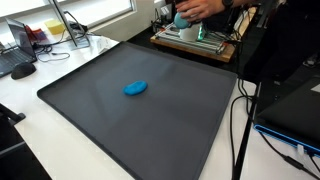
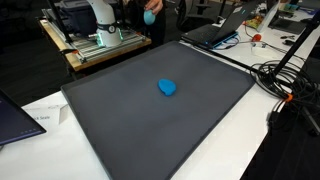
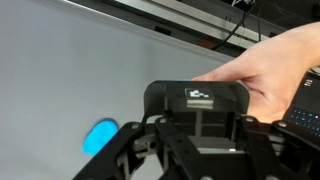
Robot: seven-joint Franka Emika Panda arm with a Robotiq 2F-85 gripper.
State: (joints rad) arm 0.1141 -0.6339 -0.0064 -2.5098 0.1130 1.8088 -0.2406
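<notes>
Gripper fills the near view; its fingertips are out of frame, so can't tell whether wide or narrow. Person's hand is at 2 o'clock, holding a pale blue ball. Blue blob lies at 8 o'clock, loose on the grey mat, well clear of both.

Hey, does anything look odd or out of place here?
A person's hand shows beside the gripper in the wrist view, which is unusual. The blue lump lies alone on the dark mat; nothing looks spilled or damaged.
</notes>
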